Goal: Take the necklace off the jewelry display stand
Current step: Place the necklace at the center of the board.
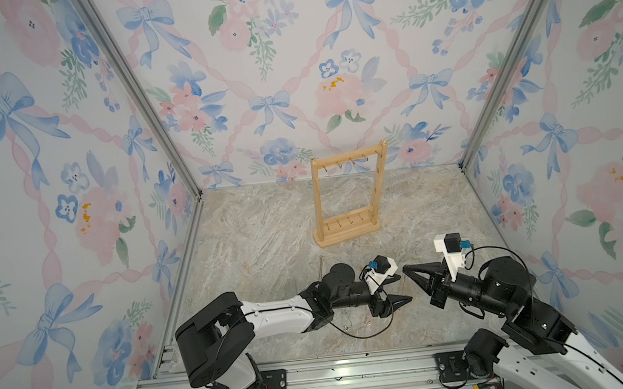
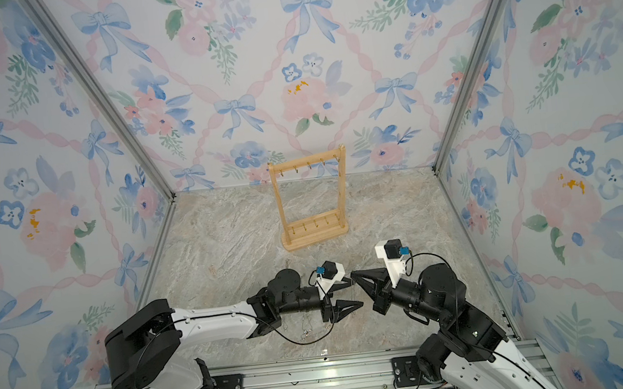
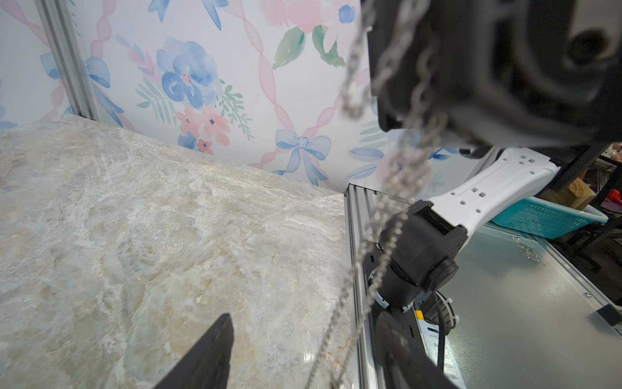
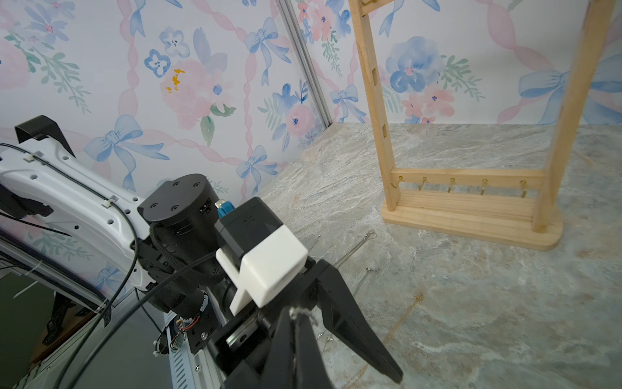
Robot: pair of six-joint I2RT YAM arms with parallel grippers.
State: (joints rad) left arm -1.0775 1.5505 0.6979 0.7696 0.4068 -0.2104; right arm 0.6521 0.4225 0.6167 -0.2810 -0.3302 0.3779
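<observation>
The jewelry display stand (image 1: 348, 232) (image 2: 316, 237) is a light wooden frame at the back of the marble table, and its gold hooks look bare. My right gripper (image 1: 407, 269) (image 4: 297, 315) is shut on a silver chain necklace (image 3: 405, 168) (image 4: 300, 312) near the front middle. From there the chain hangs down between the spread fingers of my left gripper (image 1: 400, 289) (image 3: 304, 316), which is open. Neither left finger (image 3: 215, 343) touches the chain in the left wrist view. The two grippers are nearly tip to tip.
Other thin chains lie on the table under and beside the left arm: a silver one (image 4: 356, 249) and a gold one (image 4: 404, 316). Floral walls close in three sides. An aluminium rail (image 1: 321, 376) runs along the front edge.
</observation>
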